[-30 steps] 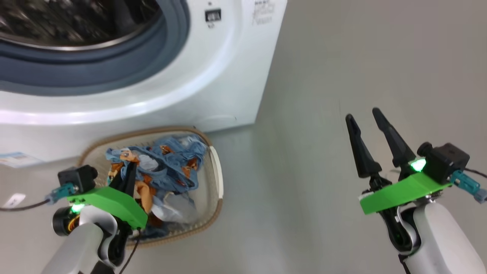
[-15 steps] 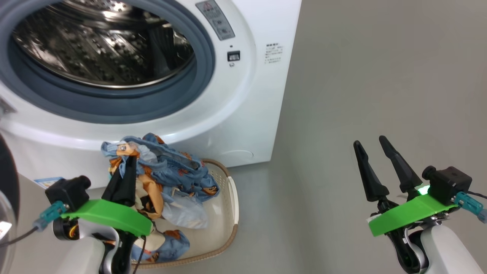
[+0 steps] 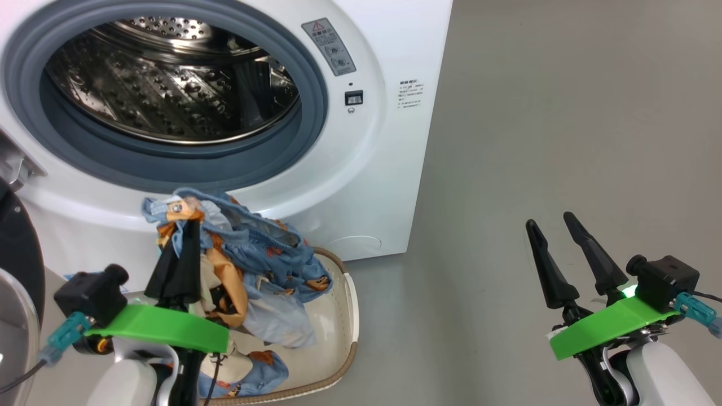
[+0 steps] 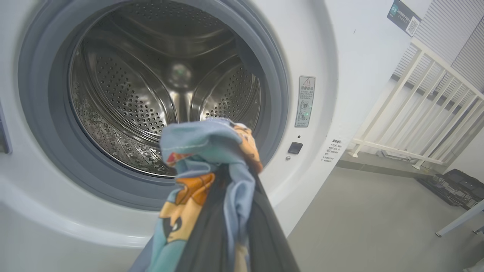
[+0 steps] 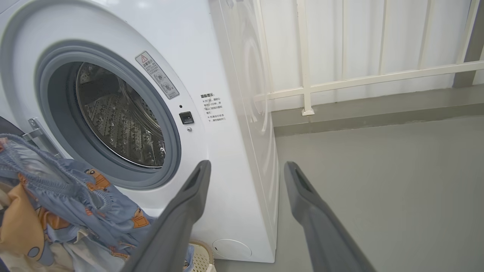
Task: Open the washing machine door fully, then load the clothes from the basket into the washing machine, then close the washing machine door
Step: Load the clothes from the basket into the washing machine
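One washing machine [image 3: 383, 186] stands on the grey floor [image 3: 564, 113]. Its mouth is uncovered, showing one steel drum [image 3: 169, 90] ringed by one grey-blue gasket [image 3: 169, 169]. The machine's top is cut off in the head view. The washing machine door [image 3: 17, 242] is swung out to the left and cropped by the frame edge, so just a black sliver with a pale strip of glass can be seen.

One basket [image 3: 352, 316] sits on the floor just in front of the machine, below the opening, with its near-left part hidden behind the left arm. The clothes [image 3: 265, 259] form a single tangled bunch, and the number of pieces cannot be told. The top of the bunch is raised above the basket rim, before the machine's lower front. The rest trails down into the basket.

There are two grippers. The left gripper [image 3: 187, 231] has its jaws clenched on the top fold of the clothes, their tips buried in cloth. The right gripper [image 3: 550, 220] hangs well apart to the right over bare floor, with its jaws spread wide and released.
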### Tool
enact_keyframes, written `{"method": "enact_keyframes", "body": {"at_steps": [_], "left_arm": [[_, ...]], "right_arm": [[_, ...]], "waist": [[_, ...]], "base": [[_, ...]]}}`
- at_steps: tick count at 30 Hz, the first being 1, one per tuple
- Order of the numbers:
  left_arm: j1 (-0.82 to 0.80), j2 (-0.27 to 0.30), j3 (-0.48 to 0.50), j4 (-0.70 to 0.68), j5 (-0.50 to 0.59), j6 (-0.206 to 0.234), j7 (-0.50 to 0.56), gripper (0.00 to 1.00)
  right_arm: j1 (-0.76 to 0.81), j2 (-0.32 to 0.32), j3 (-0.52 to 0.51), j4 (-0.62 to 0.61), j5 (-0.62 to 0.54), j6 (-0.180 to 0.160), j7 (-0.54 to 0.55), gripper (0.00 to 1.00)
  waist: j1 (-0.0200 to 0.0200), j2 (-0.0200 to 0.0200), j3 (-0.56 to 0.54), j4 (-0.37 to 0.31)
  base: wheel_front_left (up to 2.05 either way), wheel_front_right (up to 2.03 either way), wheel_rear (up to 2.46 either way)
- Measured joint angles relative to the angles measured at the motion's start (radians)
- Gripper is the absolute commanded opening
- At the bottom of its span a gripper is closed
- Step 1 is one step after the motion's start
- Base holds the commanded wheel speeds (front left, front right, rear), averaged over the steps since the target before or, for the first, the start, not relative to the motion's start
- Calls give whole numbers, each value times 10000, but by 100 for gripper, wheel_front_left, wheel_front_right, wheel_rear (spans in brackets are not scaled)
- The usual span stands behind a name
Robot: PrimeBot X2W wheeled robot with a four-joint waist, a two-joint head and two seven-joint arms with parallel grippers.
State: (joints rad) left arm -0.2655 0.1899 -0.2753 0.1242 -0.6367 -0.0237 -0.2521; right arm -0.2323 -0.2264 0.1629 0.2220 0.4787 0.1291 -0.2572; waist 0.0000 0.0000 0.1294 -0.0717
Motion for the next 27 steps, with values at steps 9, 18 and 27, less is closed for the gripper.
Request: {"method": "enact_keyframes", "body": {"at_steps": [9, 18, 27], "left_arm": [[-435, 230, 52, -176, 479, 368, 75, 0], [-2700, 328, 194, 1078, 523, 291, 401, 0], [-5812, 339, 38, 4443, 690, -253, 658, 0]], "right_arm": [[6, -94, 121, 0, 56, 0, 0, 100], [-104, -104, 209, -59, 54, 0, 0, 100], [-840, 77, 270, -326, -4, 0, 0, 100]], "waist": [[0, 0, 176, 44], [0, 0, 723, -4], [0, 0, 1887, -243]], "base": [[0, 0, 0], [0, 0, 0], [0, 0, 0]]}}
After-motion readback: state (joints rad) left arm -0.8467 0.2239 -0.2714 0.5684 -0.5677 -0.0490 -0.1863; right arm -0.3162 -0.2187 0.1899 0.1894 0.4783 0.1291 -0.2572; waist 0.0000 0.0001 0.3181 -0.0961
